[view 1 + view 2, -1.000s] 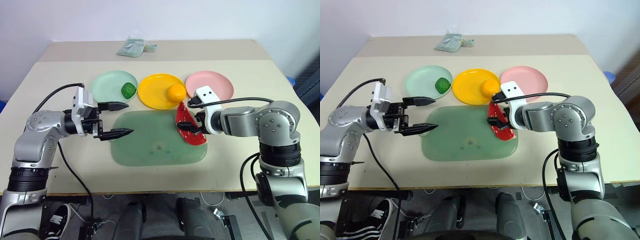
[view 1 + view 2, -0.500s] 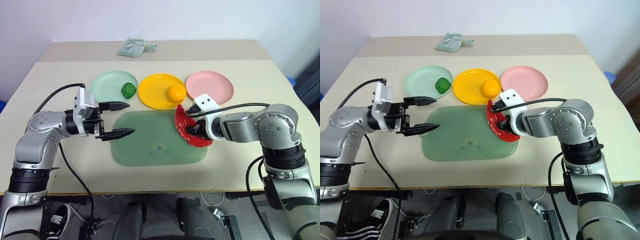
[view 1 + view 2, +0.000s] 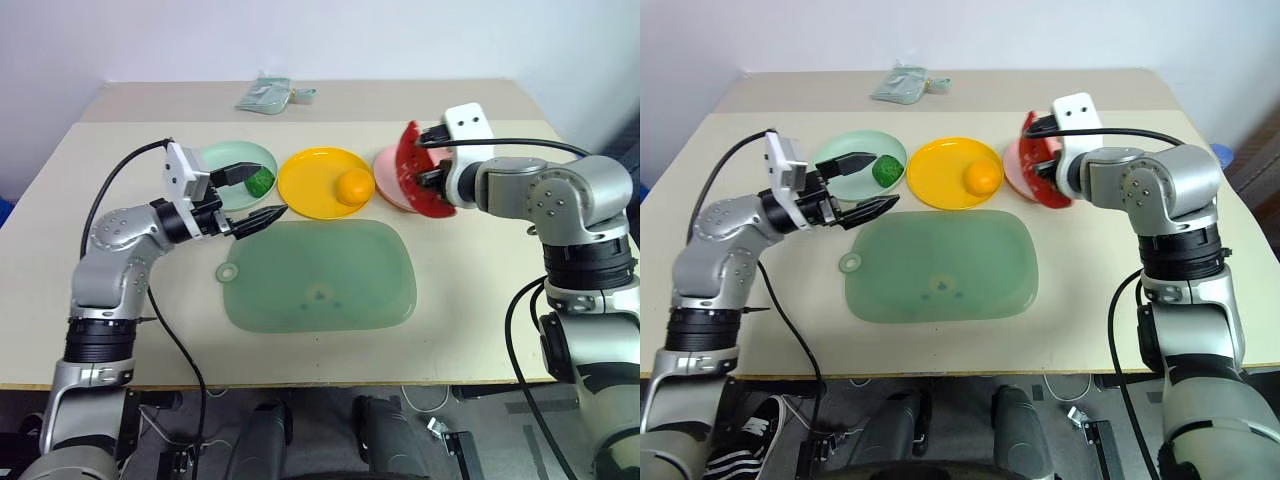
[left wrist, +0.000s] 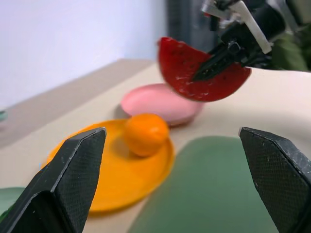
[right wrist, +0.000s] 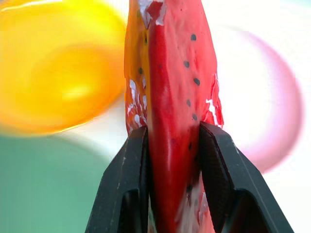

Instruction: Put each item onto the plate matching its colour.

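The right gripper [image 3: 425, 165] is pinching the watermelon wedge [image 3: 412, 180] just above the pink plate [image 3: 388, 160], at the desk's two o'clock. It should lower before releasing. The left gripper [image 3: 252, 195] is gaping, empty.

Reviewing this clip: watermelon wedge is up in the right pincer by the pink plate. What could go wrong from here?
The right pincer pinches the watermelon wedge on its flat faces around the middle, but it may still swing or slip out. It hangs over the near rim of the pink plate, so an early release may drop it on the table. The open left pincer sits close to the green ball and could nudge it.
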